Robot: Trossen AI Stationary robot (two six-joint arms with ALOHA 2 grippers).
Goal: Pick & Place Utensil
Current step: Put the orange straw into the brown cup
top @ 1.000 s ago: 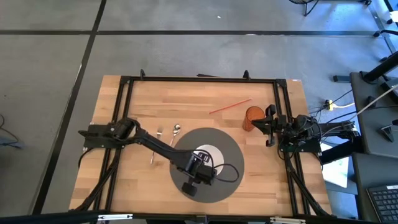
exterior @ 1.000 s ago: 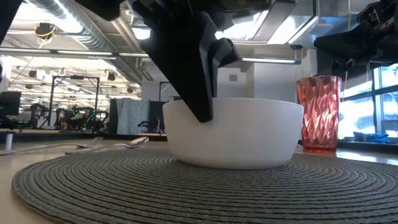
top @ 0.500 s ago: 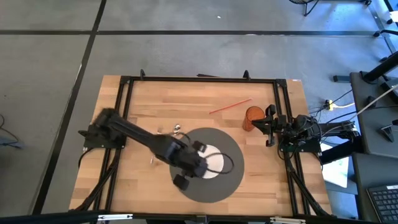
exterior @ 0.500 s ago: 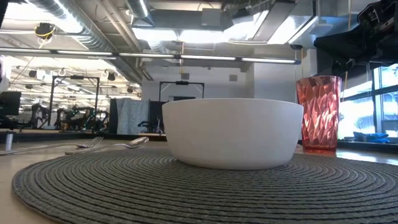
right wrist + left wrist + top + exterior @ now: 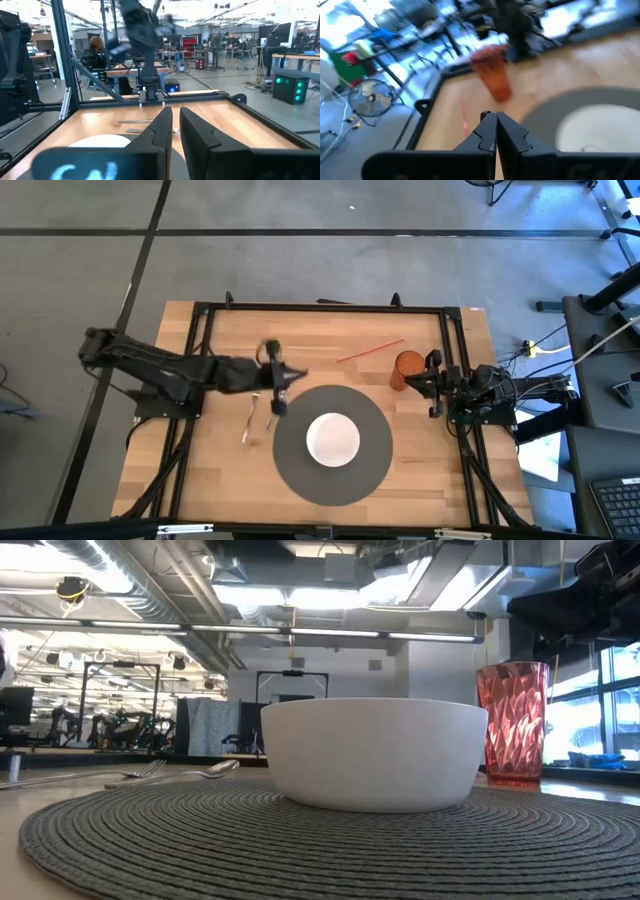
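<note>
**Left tool above the utensils, bowl on the mat**

Left tool point(image 5: 277, 385): fingers pressed together with nothing between them, as the left wrist view shows; positioned over the desk point(image 5: 230, 470) just off the mat's left edge, above the utensils.

Utensils: fork point(image 5: 248, 423) and spoon point(image 5: 200, 772) lying side by side on the bare wood, left of the mat, the spoon partly hidden under the tool in the high view.

Mat point(image 5: 365, 480): round, dark grey, woven, centre of the desk.

Bowl point(image 5: 332, 438): white, upright, in the middle of the mat.

Cup point(image 5: 406, 367): red, upright, beyond the mat's right edge.

Straw point(image 5: 370, 350): red, lying on the wood near the cup.

Right tool point(image 5: 435, 383): parked at the desk's right edge beside the cup, fingers slightly apart, holding nothing.
</note>
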